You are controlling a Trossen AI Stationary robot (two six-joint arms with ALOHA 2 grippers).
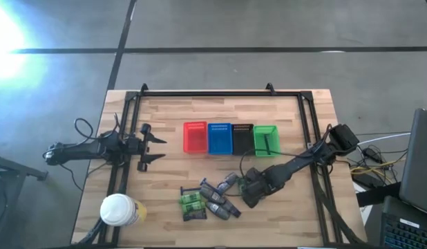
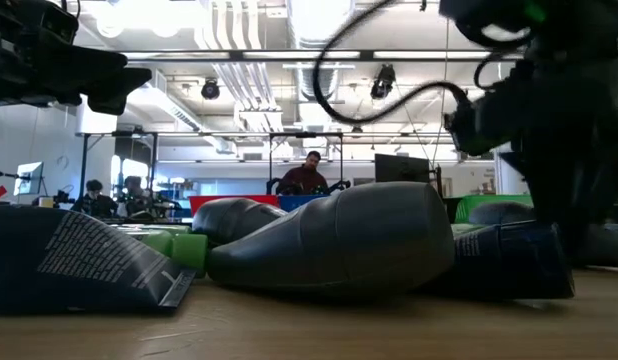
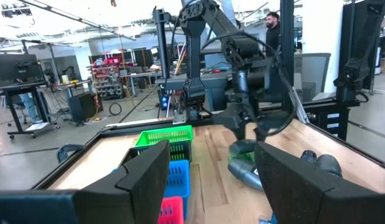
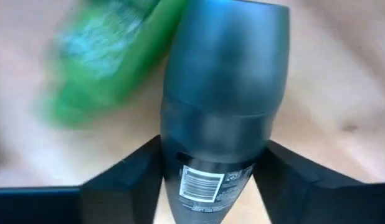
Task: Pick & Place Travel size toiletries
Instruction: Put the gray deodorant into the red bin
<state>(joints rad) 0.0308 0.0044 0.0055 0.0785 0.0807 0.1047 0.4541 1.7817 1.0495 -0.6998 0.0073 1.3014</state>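
The right end effector [image 4: 211,180] pinches a grey oval bottle [image 4: 220,93] between its two fingers [image 4: 121,180], the bottle's long axis running straight out from the wrist, barcode end nearest it. A green packet [image 4: 99,62] lies blurred beside it. This end effector sits low over the counter [image 1: 165,117] by the toiletries pile [image 1: 210,200], its arm stretched diagonally. The left end effector [image 1: 156,148] waits spread, level, beside the red basket [image 1: 195,137].
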